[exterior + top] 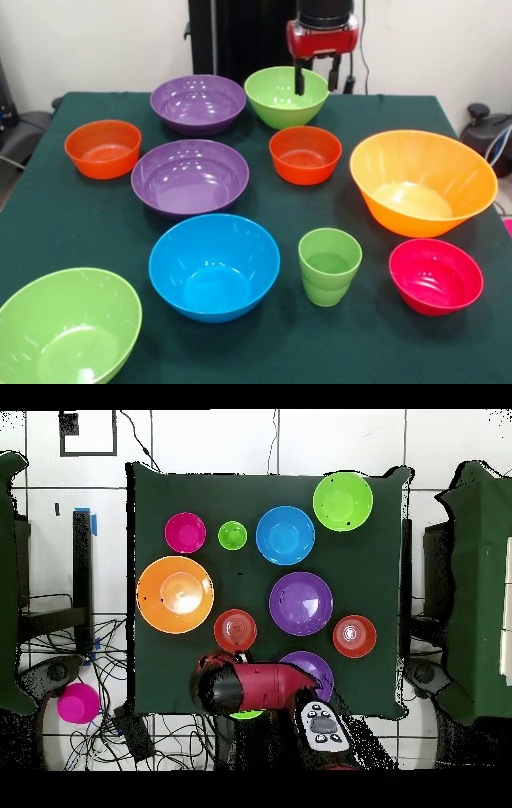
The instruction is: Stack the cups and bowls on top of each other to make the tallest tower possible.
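Nothing stacked: cup [330,266] and nine bowls sit apart on table [72,216]; gripper [317,78], top centre over a green bowl [286,96], fingers parted, empty.

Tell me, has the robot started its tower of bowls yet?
Not yet. Nothing is stacked: the green cup and every bowl, such as the blue bowl, the large orange bowl and the pink-red bowl, sit singly on the green tablecloth. The hand holds nothing; it hangs open over the far lime-green bowl. All the stacking remains.
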Robot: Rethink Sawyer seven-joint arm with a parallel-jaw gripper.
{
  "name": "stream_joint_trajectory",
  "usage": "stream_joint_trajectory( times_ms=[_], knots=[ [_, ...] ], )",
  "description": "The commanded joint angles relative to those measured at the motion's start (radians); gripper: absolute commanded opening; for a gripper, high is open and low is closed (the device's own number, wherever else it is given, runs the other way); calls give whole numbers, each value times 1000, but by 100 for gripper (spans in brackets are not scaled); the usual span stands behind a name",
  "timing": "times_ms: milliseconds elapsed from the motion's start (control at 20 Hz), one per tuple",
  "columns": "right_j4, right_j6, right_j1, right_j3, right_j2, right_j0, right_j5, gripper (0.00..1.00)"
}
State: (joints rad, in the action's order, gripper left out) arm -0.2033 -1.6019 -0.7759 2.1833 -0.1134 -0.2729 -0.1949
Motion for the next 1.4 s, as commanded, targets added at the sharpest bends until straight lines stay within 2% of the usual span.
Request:
stream_joint_trajectory(
  times_ms=[50,450,1150,1400],
  knots=[
    [-23,-115,-55,-70,56,81,-105,100],
    [-5,-113,-62,-62,71,101,-99,100],
    [3,-119,-28,-52,68,83,-52,100],
    [0,-109,-41,-41,58,71,-58,100]
  ],
)
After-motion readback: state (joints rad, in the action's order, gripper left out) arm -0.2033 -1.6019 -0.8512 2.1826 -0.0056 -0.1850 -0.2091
